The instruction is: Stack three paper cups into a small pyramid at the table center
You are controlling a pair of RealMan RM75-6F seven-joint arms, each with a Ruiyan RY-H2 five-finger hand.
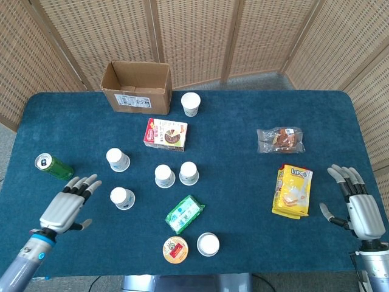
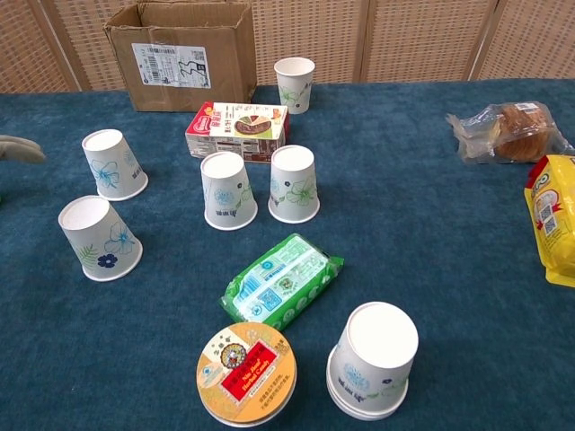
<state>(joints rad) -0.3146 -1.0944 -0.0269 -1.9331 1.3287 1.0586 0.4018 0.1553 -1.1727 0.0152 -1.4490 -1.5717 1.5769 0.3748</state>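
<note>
Head view shows the base of the pyramid set: two upside-down cups (image 1: 163,176) and (image 1: 189,173) stand side by side near the table (image 1: 243,121) centre, just apart or barely touching — hard to tell which. The step in hand looks like fetching the third cup. The left hand (image 1: 68,206) hovers with fingers spread and nothing in it, near the closest loose cup (image 1: 122,198), which is also upside down; another inverted cup (image 1: 117,159) sits a little further back. The right hand (image 1: 358,204) is wide too, empty, well off by the table's edge beside the yellow snack bag (image 1: 292,191).

By my reading, the next move calls for the left hand to close round that near cup without crushing its thin wall, lift it clear, and set it astride the two base cups — centred over the gap, or it may tip off.
</note>
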